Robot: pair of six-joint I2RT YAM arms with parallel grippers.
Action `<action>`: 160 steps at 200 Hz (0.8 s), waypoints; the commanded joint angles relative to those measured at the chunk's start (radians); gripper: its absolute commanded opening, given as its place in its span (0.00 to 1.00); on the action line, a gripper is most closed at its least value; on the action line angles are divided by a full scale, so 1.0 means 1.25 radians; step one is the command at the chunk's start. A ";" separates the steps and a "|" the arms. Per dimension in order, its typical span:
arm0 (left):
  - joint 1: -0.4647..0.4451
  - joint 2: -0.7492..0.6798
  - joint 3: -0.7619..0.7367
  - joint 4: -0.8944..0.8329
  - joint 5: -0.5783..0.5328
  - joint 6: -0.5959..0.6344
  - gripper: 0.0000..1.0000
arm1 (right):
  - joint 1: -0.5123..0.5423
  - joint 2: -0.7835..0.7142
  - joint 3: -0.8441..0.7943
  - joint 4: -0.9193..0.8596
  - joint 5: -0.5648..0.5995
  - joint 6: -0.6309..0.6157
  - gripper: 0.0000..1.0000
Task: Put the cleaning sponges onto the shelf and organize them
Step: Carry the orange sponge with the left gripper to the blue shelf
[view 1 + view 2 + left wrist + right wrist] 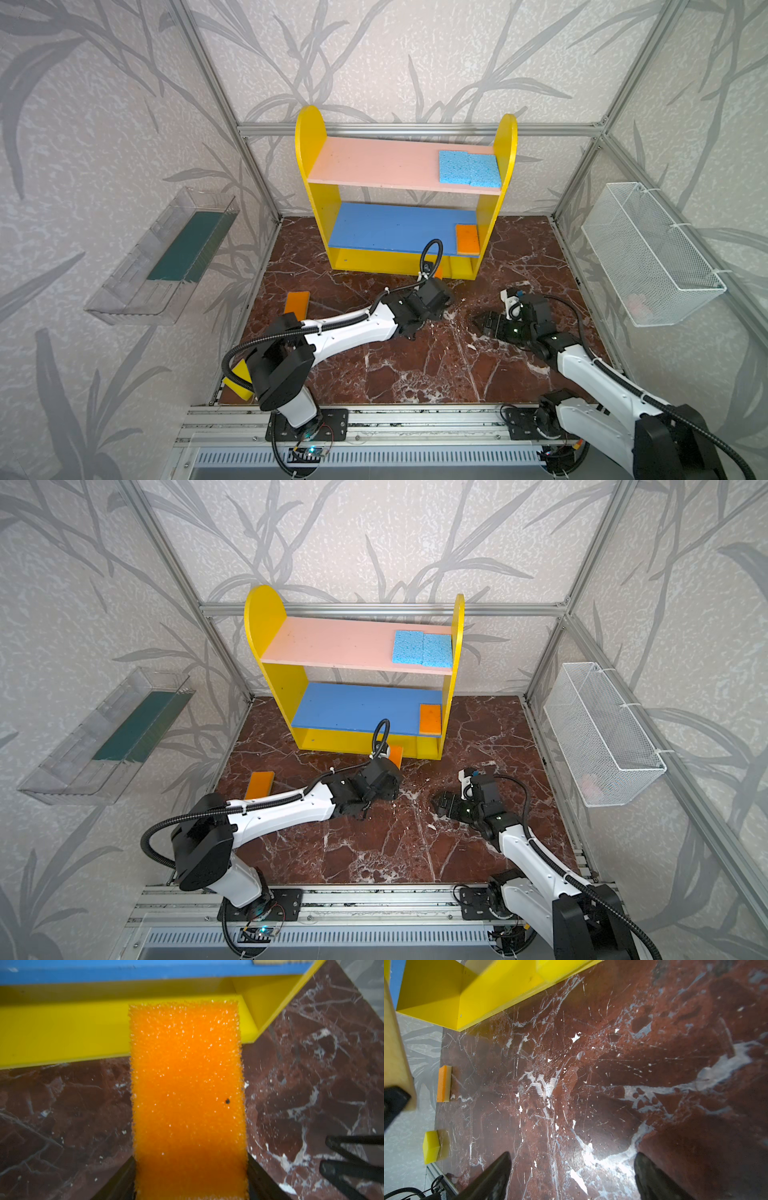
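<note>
The left gripper (191, 1159) pinches an orange sponge (187, 1076) by its long sides, its far end over the yellow base (62, 1028) of the shelf (309, 137) — the right gripper (574, 1154) hangs wide open, empty, above the marble floor (415, 365). Two blue sponges (469, 168) sit on its pink board (374, 164).

Bright, even, diffuse light; shadows soft.
Top views sharp, wide-angle stretch toward edges; faint shadows on floor (415, 365). Left wrist view: sponge (187, 1084) slightly soft, shaded nearest lens. Right wrist view: pale sheen on floor, shelf (436, 997) blurred.
</note>
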 commanded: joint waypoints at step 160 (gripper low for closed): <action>0.124 0.310 0.462 -0.030 0.057 0.139 0.68 | -0.005 0.001 -0.029 0.060 -0.009 0.021 0.91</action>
